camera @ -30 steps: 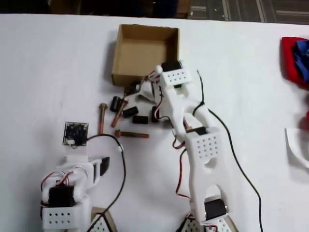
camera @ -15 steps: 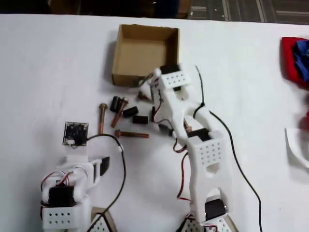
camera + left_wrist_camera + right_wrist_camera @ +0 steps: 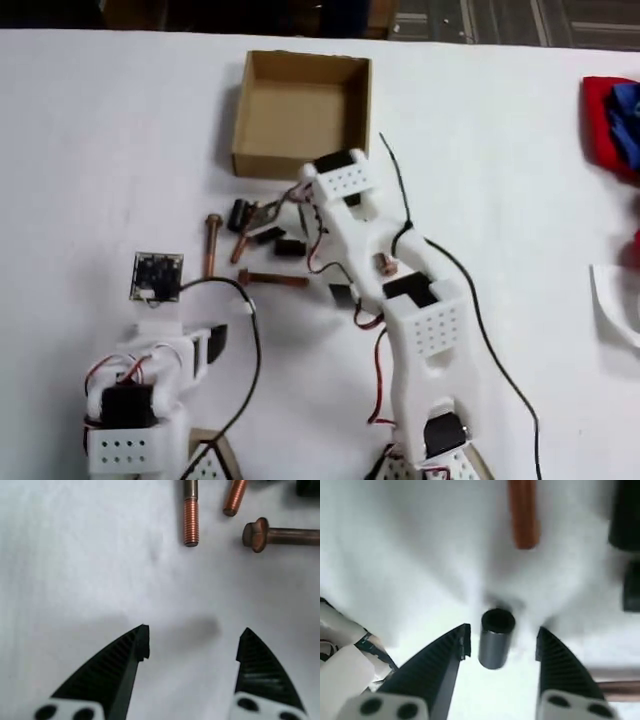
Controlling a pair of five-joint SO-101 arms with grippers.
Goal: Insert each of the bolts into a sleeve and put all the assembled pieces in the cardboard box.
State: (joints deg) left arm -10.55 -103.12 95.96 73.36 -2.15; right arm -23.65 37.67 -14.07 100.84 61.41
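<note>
Retreating from the box (image 3: 296, 163) toward seven o'clock, the right claw (image 3: 502, 632) straddles a black sleeve (image 3: 495, 645), jaws wide, not yet gripping: pickup judged next. The left claw (image 3: 192, 640) gapes empty, bolts (image 3: 272, 279) at twelve o'clock.

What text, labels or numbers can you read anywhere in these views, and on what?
None legible.
Cardboard box: plain walls, no print shows.
Small dark square board: any marking is too small to read.
Bolts and sleeve: no stamps or numbers show.
</note>
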